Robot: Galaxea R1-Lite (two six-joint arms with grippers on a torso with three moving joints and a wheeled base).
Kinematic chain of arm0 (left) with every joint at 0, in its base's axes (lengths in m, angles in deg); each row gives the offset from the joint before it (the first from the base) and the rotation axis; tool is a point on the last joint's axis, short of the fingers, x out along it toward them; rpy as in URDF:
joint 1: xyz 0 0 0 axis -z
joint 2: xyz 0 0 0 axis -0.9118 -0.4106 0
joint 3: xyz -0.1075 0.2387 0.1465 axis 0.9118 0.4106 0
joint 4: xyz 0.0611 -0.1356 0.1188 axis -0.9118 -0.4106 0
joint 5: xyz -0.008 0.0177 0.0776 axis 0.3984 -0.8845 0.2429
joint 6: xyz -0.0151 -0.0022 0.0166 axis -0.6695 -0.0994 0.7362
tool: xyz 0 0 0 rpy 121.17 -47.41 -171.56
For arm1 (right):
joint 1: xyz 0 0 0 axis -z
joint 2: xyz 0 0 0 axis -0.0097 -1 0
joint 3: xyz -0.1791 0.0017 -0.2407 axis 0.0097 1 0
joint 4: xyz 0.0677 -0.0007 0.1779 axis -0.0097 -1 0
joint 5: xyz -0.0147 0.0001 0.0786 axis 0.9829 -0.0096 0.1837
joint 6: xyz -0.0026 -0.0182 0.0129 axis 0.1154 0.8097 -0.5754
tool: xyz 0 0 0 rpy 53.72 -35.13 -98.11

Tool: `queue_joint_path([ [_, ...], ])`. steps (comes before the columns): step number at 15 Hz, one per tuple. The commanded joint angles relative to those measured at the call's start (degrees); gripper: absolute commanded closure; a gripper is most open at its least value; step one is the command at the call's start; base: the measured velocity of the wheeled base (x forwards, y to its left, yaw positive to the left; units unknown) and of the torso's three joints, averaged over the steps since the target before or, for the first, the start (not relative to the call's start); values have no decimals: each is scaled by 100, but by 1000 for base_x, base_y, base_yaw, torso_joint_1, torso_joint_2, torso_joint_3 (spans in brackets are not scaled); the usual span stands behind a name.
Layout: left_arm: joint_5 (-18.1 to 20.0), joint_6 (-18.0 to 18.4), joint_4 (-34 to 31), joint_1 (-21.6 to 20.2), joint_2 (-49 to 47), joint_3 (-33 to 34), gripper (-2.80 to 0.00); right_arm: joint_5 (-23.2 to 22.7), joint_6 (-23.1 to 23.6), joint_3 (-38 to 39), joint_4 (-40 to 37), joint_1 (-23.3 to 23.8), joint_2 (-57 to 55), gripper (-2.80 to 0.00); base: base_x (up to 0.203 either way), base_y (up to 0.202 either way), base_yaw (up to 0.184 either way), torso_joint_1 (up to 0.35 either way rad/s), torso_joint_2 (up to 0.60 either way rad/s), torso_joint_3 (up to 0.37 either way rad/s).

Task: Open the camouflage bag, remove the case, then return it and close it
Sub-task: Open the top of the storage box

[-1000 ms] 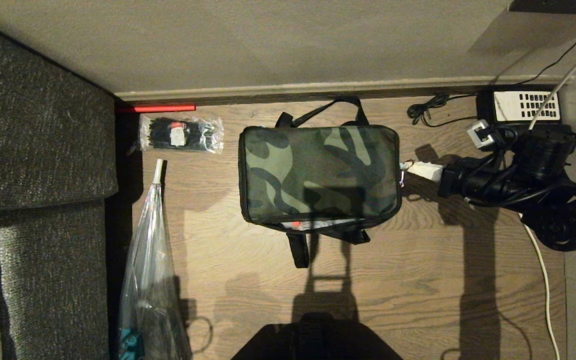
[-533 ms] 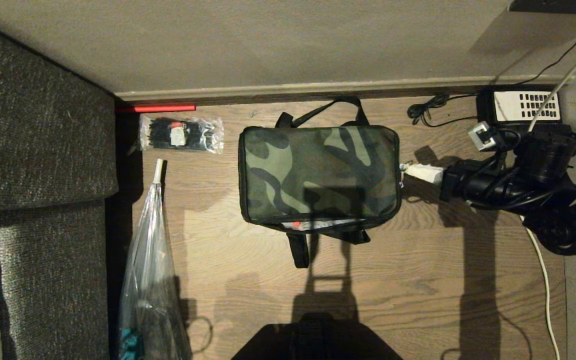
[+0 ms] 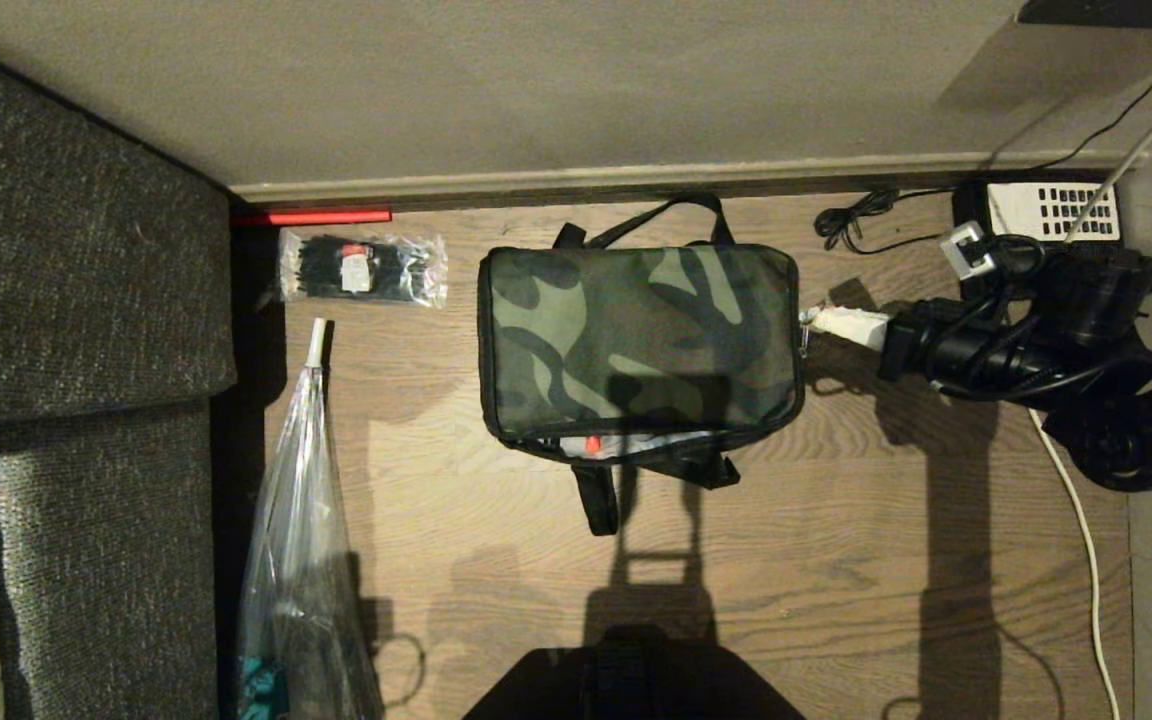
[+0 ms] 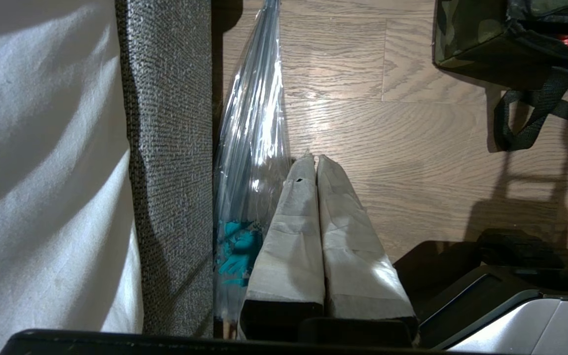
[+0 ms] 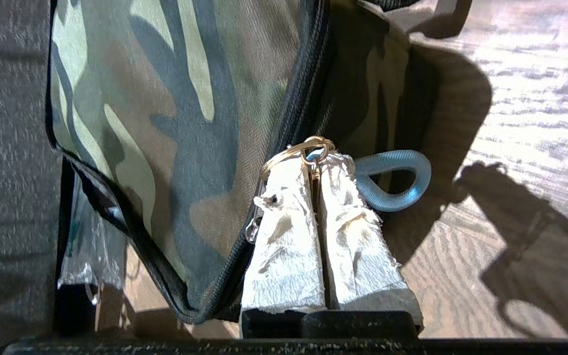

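My head camera looks straight down at the wooden floor (image 3: 836, 600) from high up, taking in the whole camouflage bag (image 3: 639, 340). My right wrist camera sits close behind my right claw (image 5: 315, 165), facing the same bag's zipped edge from very near. My left wrist camera looks down past my left claw (image 4: 315, 162), catching only the bag's corner, plus the clear folded umbrella (image 4: 252, 128) my head view also shows.

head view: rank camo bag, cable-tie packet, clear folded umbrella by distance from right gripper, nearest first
Measured from the right gripper:
1. camouflage bag: right beside the fingertips, at its right end.
2. packet of black ties: beyond the bag's left end, near the wall.
3. clear folded umbrella: farthest, lower left, along the sofa.
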Motion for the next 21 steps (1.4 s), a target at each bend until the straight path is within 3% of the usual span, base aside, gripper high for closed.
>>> queue_joint_path([
  [1, -2, -3, 1, -2, 2, 18, 0, -16, -18, -51, 42, 0, -27, 0, 0, 0, 0, 0, 0, 0],
  [6, -2, -3, 1, -2, 2, 18, 0, 303, -33, -365, 80, 0, -171, 0, 0, 0, 0, 0, 0, 0],
  [17, -2, -3, 1, -2, 2, 18, 0, 333, -284, -735, 208, 0, -275, 0, 0, 0, 0, 0, 0, 0],
  [21, -2, -3, 1, -2, 2, 18, 0, 789, -334, -1014, 200, -9, -414, 0, 0, 0, 0, 0, 0, 0],
])
